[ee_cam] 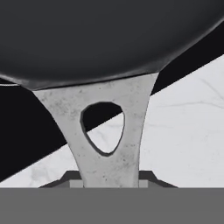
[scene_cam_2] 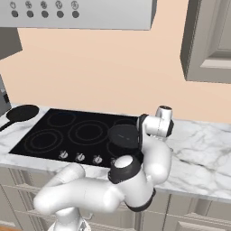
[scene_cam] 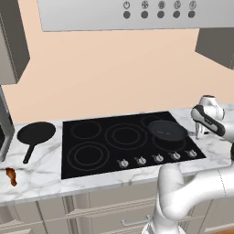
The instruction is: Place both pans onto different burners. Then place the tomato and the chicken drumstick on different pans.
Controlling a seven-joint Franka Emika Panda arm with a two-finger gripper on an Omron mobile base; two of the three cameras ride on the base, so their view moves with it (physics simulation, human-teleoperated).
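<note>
Pans first: one pan (scene_cam: 167, 130) sits over the right-hand rings of the cooktop (scene_cam: 91, 171), and the gripper (scene_cam: 199, 133) is right at its edge, at the cooktop's right side. From the hand camera, that pan's dark bowl (ee_cam: 109, 37) looms overhead, and its pale speckled handle (ee_cam: 109, 131), with a teardrop hole through it, runs straight down between the fingers, which are drawn in narrow and clamped on it. Under the handle you can see the black glass meeting the white marble counter (ee_cam: 183, 140) on a diagonal. From the right side, the same pan (scene_cam_2: 123, 135) hangs just in front of the white wrist, over the cooktop's near right part. A row of small silver knobs (scene_cam: 157, 158) lines the front edge of the glass. Off to the left, well apart from the cooktop, the second pan (scene_cam: 35, 132) lies on the marble with its thin handle pointing toward the front. Nearer the counter's front left edge rests the chicken drumstick (scene_cam: 11, 176), small and orange-brown. Beyond it all, a grey hood (scene_cam: 137, 13) with dark buttons hangs against the peach wall.
</note>
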